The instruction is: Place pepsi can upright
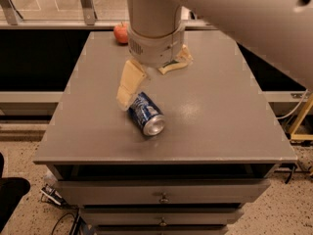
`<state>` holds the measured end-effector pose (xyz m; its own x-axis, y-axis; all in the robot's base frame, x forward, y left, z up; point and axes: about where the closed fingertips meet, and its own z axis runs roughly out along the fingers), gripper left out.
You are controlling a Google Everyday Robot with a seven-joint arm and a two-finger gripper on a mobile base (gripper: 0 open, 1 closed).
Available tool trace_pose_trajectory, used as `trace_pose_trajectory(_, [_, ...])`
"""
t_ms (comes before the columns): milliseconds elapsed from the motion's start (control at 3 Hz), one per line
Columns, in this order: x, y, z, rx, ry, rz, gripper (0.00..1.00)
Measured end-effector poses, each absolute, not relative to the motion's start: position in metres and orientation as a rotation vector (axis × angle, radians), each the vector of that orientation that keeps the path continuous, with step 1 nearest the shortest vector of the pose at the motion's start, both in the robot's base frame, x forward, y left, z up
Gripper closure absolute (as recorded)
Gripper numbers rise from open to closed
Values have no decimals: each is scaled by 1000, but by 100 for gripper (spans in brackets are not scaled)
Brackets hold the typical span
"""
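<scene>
The pepsi can (pixel 145 114) is dark blue with white lettering. It lies on its side on the grey table top (pixel 210 116), with its silver end pointing toward the front right. My gripper (pixel 145 88) hangs just above and behind the can, open and empty. One cream finger (pixel 128 84) comes down at the can's far left end, with its tip beside or touching the can. The other finger (pixel 174 65) is spread out to the right, clear of the can. The white arm covers the middle of the table's back part.
A red apple (pixel 121 32) sits at the back left of the table top. The table is a cabinet with drawers (pixel 161 192) below its front edge. A dark gap and a railing run behind it, with floor on both sides.
</scene>
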<state>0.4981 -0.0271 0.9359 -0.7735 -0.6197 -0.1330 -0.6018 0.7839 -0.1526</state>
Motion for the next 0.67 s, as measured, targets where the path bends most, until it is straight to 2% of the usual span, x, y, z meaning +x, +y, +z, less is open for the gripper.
trace_pose_trajectory(667, [508,-4,899,-900,2918,-128,0])
